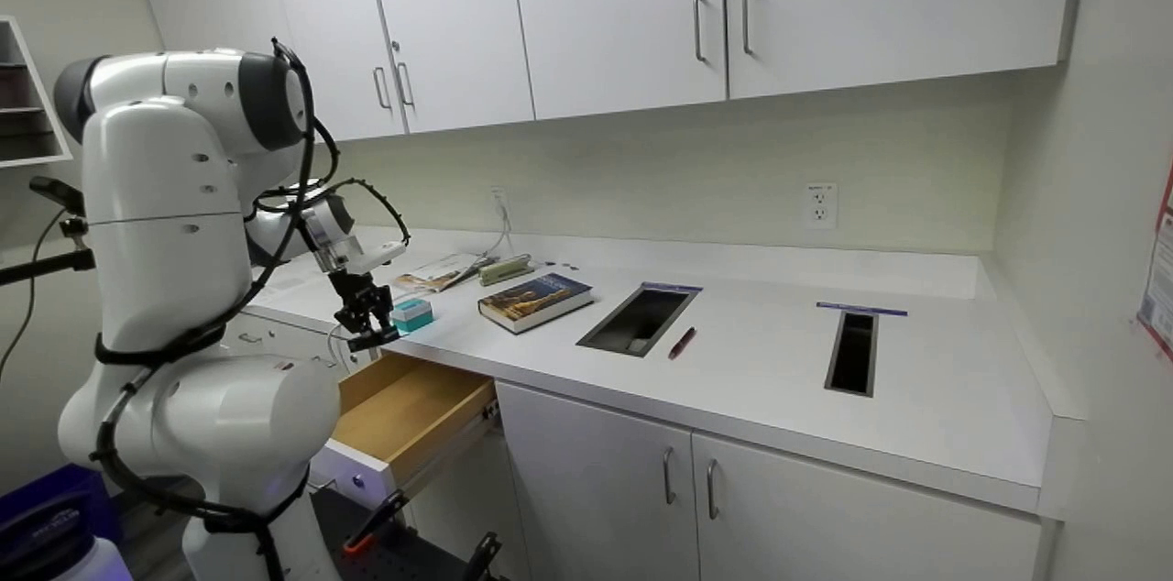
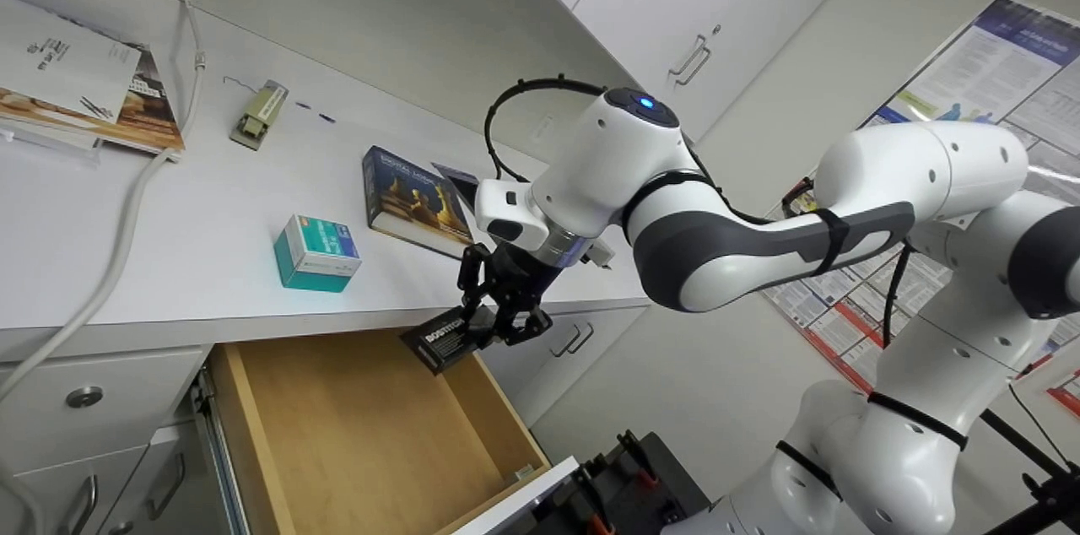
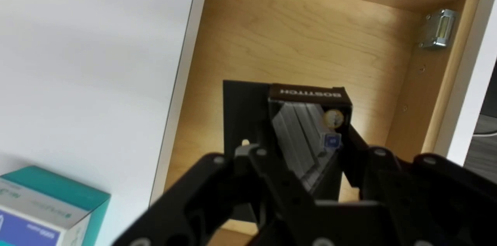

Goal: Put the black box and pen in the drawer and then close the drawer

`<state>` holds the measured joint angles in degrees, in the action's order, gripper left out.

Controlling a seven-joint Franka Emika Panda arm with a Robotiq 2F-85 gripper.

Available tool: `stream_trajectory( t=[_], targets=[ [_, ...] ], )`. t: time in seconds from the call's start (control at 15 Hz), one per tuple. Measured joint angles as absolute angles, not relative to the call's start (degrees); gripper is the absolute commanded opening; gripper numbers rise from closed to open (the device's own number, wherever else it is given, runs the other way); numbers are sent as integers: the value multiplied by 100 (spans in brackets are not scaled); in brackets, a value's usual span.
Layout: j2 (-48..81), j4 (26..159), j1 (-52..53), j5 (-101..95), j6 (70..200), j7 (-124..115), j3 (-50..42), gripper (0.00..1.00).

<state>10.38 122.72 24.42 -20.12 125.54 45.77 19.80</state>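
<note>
The jaws of the gripper (image 2: 491, 324) are drawn in on a black Bostitch box (image 2: 441, 338), one to each side of it. In the wrist view the brand name reads upside down above a printed picture of gray strips, and the blurred jaws cover the box's near part. A dark flat panel (image 3: 246, 112) shows next to the box there; whether it belongs to the box I cannot tell. In an exterior view from across the room the box is hard to separate from the black gripper.

The box is held over the pulled-out drawer (image 2: 363, 417), light-brown wood inside with a flat white front; its height above the drawer floor I cannot judge. A metal fitting (image 3: 438, 30) sits on the inner face of the front. The robot arm (image 1: 165, 159) hides part of the drawer in an exterior view.

On the white counter (image 1: 751, 402), near the drawer, stands a teal-and-white carton (image 2: 319, 252), cut off by the corner of the wrist view. Beyond it lies a hardcover book (image 1: 536, 300), then a rectangular cutout (image 1: 632, 311), with the dark red pen (image 1: 683, 343) lying just beside it. An olive-green object (image 2: 259, 115), its kind unclear, rests farther back.
</note>
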Motion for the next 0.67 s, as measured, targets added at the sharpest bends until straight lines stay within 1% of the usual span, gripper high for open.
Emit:
stream_trajectory(
  t=[0.47, 0.67],
  targets=[
    [1058, 13329, 2390, -2394, 14767, 3942, 1978, 18],
    [1187, 13648, 2358, -2839, 15450, 3452, 1891, 18]
  ],
)
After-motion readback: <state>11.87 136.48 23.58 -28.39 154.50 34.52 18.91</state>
